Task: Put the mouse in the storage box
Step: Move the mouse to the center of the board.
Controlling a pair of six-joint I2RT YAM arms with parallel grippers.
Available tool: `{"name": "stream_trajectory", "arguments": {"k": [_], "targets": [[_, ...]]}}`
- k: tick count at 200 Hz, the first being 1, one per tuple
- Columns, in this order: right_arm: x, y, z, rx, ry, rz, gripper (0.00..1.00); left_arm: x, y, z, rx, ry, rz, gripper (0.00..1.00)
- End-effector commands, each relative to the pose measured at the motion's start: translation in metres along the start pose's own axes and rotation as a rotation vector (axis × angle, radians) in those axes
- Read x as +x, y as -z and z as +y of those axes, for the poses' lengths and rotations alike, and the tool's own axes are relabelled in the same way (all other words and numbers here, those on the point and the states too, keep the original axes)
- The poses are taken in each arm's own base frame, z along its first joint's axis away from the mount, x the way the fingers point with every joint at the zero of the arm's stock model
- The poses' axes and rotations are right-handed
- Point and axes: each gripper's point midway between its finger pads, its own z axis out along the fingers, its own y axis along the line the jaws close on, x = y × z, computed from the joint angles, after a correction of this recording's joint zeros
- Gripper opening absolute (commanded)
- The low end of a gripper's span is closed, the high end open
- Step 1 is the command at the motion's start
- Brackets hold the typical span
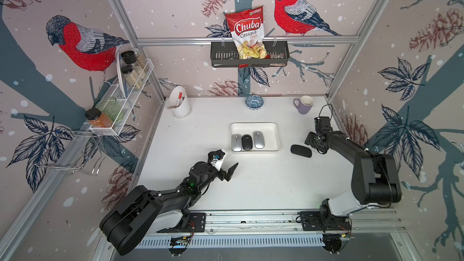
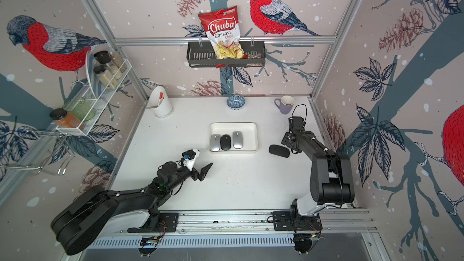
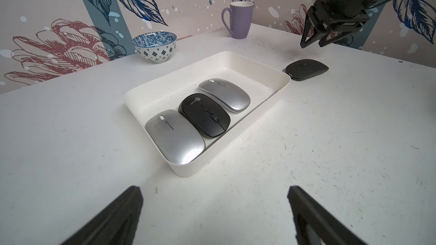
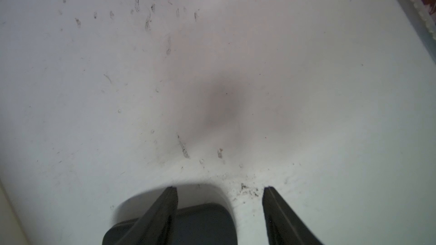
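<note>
Where one finger point(image 4: 151, 218) crosses it, black mouse point(image 4: 203, 225) half-hidden, cropped.

- Two silver oval plastic mice point(image 1: 236, 142) point(image 1: 258, 139)
- Two black oval plastic mice point(image 1: 246, 142) point(image 1: 301, 151)
- One shallow white plastic storage box point(image 1: 254, 126)
- One purple ceramic mug point(image 1: 304, 104)
- One blue patterned bowl point(image 1: 254, 102)

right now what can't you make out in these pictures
- Flat black mouse on the table: in the right wrist view, cut off by the picture edge and partly covered by a finger of the right hand; whether the hand touches it is unclear.
- Tall white utensil holder: its contents are too small in both top views.
- Black wall basket: the red chips bag and the slatted wall hide its contents.
</note>
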Motion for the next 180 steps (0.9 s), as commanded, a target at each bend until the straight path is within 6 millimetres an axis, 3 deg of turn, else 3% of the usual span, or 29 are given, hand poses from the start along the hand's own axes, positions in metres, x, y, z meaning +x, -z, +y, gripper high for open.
{"name": "stream_trajectory", "arguments": {"k": [1, 22, 54, 93, 139, 180], "targets": [[-0.003, -0.014, -0.001, 0.024, -0.019, -0.003, 0.57, -0.003, -0.001, -0.001, 0.006, 0.009, -0.007, 0.99], [0.0, -0.025, 0.005, 0.016, -0.01, 0.024, 0.51, -0.003, -0.002, 0.0, 0.004, 0.011, -0.005, 0.99], [0.005, -0.025, 0.012, 0.028, 0.009, 0.029, 0.5, -0.003, -0.003, 0.0, 0.003, 0.013, 0.0, 0.99], [0.043, -0.025, 0.027, 0.021, 0.07, 0.105, 0.51, -0.002, -0.003, 0.0, 0.0, 0.015, 0.001, 0.99], [0.076, 0.0, 0.061, -0.047, 0.14, 0.135, 0.52, 0.001, -0.007, 0.001, -0.002, 0.022, 0.024, 0.99], [0.116, 0.008, 0.066, -0.084, 0.196, 0.23, 0.52, 0.001, -0.007, 0.001, 0.0, 0.024, 0.029, 0.99]]}}
